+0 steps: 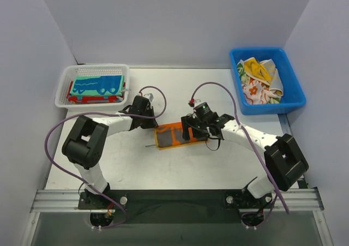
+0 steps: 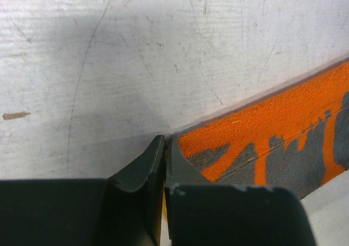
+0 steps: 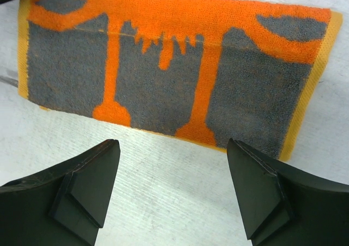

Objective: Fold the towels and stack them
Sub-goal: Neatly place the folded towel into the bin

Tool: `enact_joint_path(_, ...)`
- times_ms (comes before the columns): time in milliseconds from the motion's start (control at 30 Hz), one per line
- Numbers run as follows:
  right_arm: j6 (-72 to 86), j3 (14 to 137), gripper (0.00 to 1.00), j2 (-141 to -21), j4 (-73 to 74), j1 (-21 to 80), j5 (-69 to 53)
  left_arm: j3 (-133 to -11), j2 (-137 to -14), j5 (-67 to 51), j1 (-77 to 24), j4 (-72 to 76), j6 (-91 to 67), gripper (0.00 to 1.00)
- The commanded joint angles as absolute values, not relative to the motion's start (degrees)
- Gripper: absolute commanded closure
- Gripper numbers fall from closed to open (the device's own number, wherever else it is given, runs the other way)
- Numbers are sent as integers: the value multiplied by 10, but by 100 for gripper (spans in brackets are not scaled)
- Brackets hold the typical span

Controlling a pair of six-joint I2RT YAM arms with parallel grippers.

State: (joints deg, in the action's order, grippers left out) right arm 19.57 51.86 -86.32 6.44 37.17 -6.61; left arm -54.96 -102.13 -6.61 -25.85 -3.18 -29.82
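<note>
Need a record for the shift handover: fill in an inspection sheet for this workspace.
Surface: white table, scuffed and scratched.
Job's things: grey-orange towel flat mid-table; teal towel atop a stack in the basket; loose towels crumpled in the bin.
Clutter: thin grey rod at the grey-orange towel's left end.
Grippers: left gripper jaws pinched on the grey-orange towel's corner; right gripper jaws open, holding nothing.
Cables: purple cables loop over the table from both arms.
Surroundings: plain walls on three sides; metal rail at the near edge.
</note>
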Motion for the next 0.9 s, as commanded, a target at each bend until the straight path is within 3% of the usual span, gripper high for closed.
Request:
enact_joint_path(0, 209, 509, 19, -833, 48, 374, -83, -523, -1011, -81, -265, -103, -301, 95)
enact_joint_path(67, 234, 505, 20, -831, 24, 379, -91, -521, -998, -81, -265, -110, -312, 100)
enact_joint_path(367, 315, 502, 21, -881, -176, 467, -61, -551, -930, -69, -279, -181, -416, 100)
enact_joint_path(867, 92, 548, 21, -1000, -256, 621, 163, -592, -917, -64, -287, -240, -441, 100)
